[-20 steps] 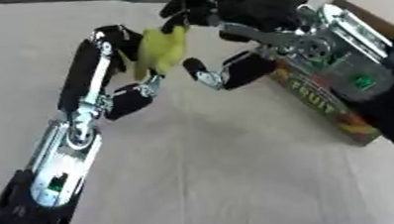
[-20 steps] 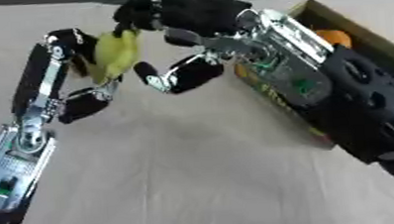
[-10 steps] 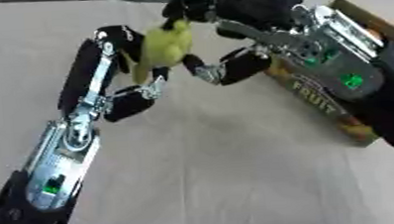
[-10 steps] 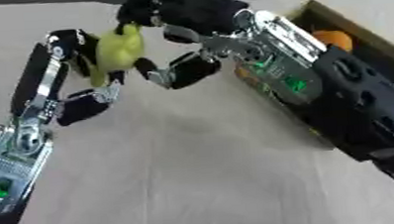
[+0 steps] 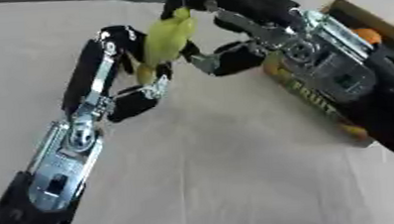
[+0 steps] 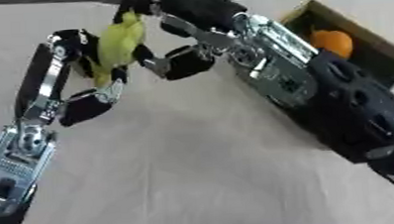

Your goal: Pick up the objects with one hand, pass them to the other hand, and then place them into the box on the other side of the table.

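1. The surface (image 5: 222,181) runs under everything, with both arms reaching over its far half.
2. The box (image 6: 379,51) lies on the surface at the right, partly hidden behind the right arm.
3. A round fruit (image 6: 331,42) sits inside the box, toward its far end.
4. The left hand (image 5: 128,74) is at upper left, the right hand (image 5: 221,28) just right of it (left of the box).
5. The pear-shaped object (image 5: 167,36) hangs between the two hands, above the surface, touching both.
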Available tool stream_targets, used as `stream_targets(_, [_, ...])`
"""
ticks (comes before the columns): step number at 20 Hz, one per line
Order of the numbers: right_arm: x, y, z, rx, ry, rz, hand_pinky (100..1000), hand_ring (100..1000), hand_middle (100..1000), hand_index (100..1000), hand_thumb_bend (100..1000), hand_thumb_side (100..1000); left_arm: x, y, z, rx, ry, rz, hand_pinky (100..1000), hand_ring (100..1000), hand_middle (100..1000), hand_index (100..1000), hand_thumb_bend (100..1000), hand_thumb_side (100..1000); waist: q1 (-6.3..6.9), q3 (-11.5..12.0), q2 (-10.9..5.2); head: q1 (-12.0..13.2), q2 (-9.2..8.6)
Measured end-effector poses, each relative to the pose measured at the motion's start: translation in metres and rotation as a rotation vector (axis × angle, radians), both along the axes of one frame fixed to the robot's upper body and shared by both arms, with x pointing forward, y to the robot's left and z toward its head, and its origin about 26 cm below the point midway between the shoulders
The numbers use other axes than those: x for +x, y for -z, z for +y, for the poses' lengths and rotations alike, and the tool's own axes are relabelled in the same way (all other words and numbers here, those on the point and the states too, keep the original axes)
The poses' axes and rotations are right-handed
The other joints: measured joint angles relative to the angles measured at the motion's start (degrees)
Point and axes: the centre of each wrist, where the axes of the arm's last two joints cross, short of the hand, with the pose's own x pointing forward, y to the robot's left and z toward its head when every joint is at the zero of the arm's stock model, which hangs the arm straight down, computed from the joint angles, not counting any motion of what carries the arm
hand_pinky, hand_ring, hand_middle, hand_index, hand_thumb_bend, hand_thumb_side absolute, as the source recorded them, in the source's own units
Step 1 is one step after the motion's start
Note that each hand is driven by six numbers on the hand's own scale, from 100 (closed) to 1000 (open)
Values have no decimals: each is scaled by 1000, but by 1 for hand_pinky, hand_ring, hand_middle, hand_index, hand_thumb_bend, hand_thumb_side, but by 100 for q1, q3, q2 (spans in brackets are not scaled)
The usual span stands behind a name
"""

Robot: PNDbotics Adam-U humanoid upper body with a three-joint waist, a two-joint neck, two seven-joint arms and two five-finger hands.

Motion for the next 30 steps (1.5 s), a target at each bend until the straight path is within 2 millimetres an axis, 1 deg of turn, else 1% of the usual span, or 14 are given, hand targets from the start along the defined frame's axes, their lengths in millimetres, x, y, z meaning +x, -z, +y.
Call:
stream_targets(2, [1,0,0,-4,-4,5,926,808,706,754,105,186,0,1,-1,-2,2,3,355,475,465,484,100,100,0,5,1,-6,-20])
stream_targets(6, [2,-1,0,7,-12,5,927,738,578,673,100,130,1,1,-1,-4,7,-4,356,477,466,490,100,100,-1,31,2,-15,-20])
stream_targets(8, [3,-1,0,20,-20,11,927,712,540,646,100,138,1,1,-2,-3,7,-10,365,483,473,514,100,100,-1,31,2,-22,-20])
stream_targets(9, [3,-1,0,25,-21,17,924,699,526,632,100,158,1,0,-2,-3,6,-14,378,493,484,540,151,100,-1,31,2,-25,-20])
stream_targets(11, [4,0,-1,33,-23,29,919,681,514,617,100,194,1,0,-2,-3,-3,-21,376,495,488,561,189,100,-1,29,2,-29,-18])
stream_targets(13, [4,0,-1,37,-25,38,917,668,504,604,100,223,1,0,-2,-7,-19,-31,384,502,497,581,282,100,-1,28,2,-29,-13])
stream_targets(16, [5,0,-2,41,-19,62,914,657,496,590,100,237,1,0,-2,-15,-49,-47,386,509,504,598,328,100,11,22,2,-30,26])
stream_targets(18, [6,0,-3,52,-13,79,914,656,495,586,100,233,1,0,-2,-20,-65,-55,407,532,533,649,481,100,21,9,2,-33,30])
stream_targets(19, [6,0,-3,59,-11,87,913,655,494,585,100,231,1,0,-2,-23,-73,-57,440,571,579,699,652,200,25,3,2,-33,30])
stream_targets(20, [7,1,-4,66,-9,96,912,655,493,582,100,234,2,0,-2,-25,-81,-59,468,601,612,749,751,270,29,-1,2,-34,32])
stream_targets(22, [7,2,-5,76,-5,110,911,653,491,578,100,236,2,1,-2,-14,-103,-59,511,648,671,825,901,359,32,-6,2,-34,35])
stream_targets(23, [7,3,-6,79,-1,115,910,653,488,575,107,242,3,2,-2,-3,-116,-59,528,664,682,833,969,367,33,-10,2,-34,37])
stream_targets(24, [7,2,-7,83,2,116,909,652,487,573,111,245,4,3,-1,11,-131,-59,533,668,682,833,1000,361,36,-19,1,-34,40])
stream_targets(30, [5,1,-18,102,45,116,907,651,485,571,100,237,6,9,6,108,-237,-74,548,679,685,837,1000,328,63,-130,-1,-69,85])
